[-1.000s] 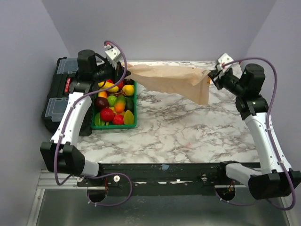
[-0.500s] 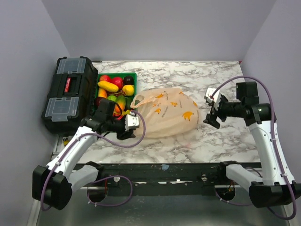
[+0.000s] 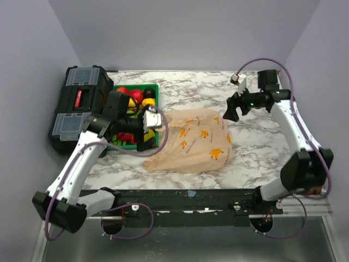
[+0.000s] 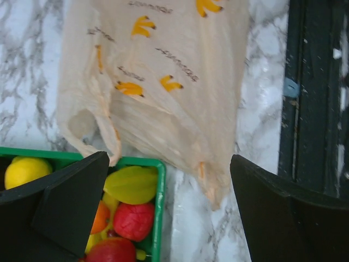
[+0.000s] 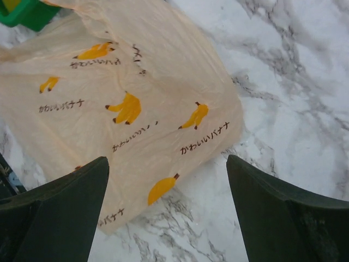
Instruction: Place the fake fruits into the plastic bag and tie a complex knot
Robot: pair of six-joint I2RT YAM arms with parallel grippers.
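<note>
- Left pincer point(image 4: 170, 158) spread wide, nothing between its jaws; both dark fingers point(image 4: 65, 207) fill the lower corners.
- Plastic bag point(image 4: 163, 82), pale peach, translucent, crinkled, lies flat on the marble desk point(image 4: 262, 65). It is printed with yellow-orange bananas and small dark script.
- One looped edge of the bag overlaps the rim of the green tray point(image 4: 159, 218); a bag corner rests on the desk just beside the tray.
- Fake fruits in the tray: yellow fruit point(image 4: 24, 170), yellow-green fruit point(image 4: 131, 184), red fruit point(image 4: 133, 221), orange fruit point(image 4: 98, 217), partly hidden by the left-hand finger.
- Black frame rail point(image 4: 316, 109) runs along the right edge.
</note>
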